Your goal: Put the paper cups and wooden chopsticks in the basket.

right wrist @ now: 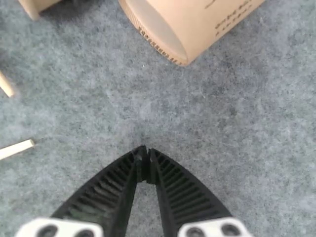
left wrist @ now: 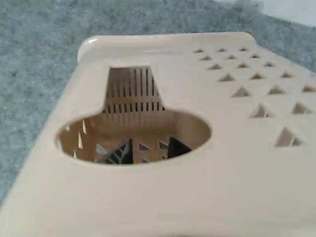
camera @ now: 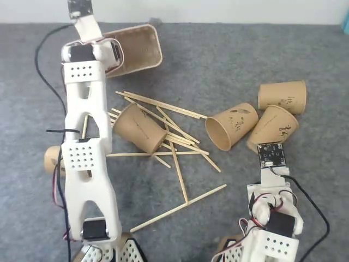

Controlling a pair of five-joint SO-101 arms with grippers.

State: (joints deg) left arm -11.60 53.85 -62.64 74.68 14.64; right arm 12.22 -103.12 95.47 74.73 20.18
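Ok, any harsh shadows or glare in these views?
High view: soft, even light, faint shadows under the paper cups and chopsticks, no glare. Left wrist view: the basket is dim inside its handle hole. Right wrist view: a soft shadow beside a paper cup; the black, shut end effector shows no glare.

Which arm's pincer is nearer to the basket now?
Left. The left pincer is right beside the basket, at its side wall; the right pincer is far away, shut above the carpet near a paper cup.
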